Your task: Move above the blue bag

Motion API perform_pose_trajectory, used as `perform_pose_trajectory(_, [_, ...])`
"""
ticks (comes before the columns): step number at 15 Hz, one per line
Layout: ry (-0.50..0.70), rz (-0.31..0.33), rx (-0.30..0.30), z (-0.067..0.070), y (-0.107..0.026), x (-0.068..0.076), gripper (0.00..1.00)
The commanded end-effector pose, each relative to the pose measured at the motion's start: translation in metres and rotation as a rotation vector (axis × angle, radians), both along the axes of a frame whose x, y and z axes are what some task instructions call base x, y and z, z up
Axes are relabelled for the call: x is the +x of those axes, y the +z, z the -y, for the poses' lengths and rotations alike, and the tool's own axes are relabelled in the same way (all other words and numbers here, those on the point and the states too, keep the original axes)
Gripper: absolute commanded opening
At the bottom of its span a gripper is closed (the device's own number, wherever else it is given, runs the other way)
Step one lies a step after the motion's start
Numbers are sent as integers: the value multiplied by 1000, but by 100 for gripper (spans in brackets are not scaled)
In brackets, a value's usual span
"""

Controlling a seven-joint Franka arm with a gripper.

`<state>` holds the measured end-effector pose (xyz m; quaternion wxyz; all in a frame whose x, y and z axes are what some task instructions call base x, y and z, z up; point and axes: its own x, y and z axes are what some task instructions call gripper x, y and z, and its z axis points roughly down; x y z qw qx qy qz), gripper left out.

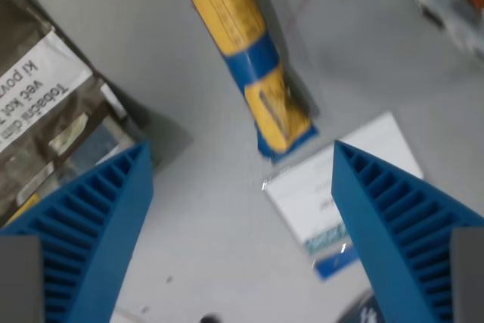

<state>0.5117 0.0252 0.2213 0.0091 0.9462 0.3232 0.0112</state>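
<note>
The blue bag, yellow-labelled, lies on the grey tabletop at twelve o'clock beyond the wide-open, empty gripper, where a white packet at five o'clock and a brown pouch at nine could draw the arm off target.

Open grey table lay between the spread ribbed blue fingers of the gripper, leaving a clear lane toward 6 o'clock. At 12 o'clock a blue-and-yellow bag lay on the table, its end just beyond the fingertips. A brown printed packet crowded 9 o'clock, and a white card lay flat at 4 o'clock.
</note>
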Motion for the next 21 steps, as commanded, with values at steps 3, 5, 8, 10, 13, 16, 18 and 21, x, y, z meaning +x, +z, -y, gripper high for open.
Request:
perform_pose_trajectory(3, [321, -18, 24, -10, -17, 22, 100])
perform_pose_trajectory(5, [346, -13, 25, -13, -25, 27, 100])
perform_pose_trajectory(8, [371, 1, 24, -16, -35, 32, 100])
perform_pose_trajectory(10, [375, 6, 23, -18, -41, 35, 100])
perform_pose_trajectory(13, [377, 8, 22, -20, -47, 38, 100])
perform_pose_trajectory(16, [363, 3, 21, -22, -52, 41, 100])
perform_pose_trajectory(18, [354, -3, 20, -22, -55, 43, 100])
perform_pose_trajectory(21, [333, -8, 20, -23, -57, 45, 100])
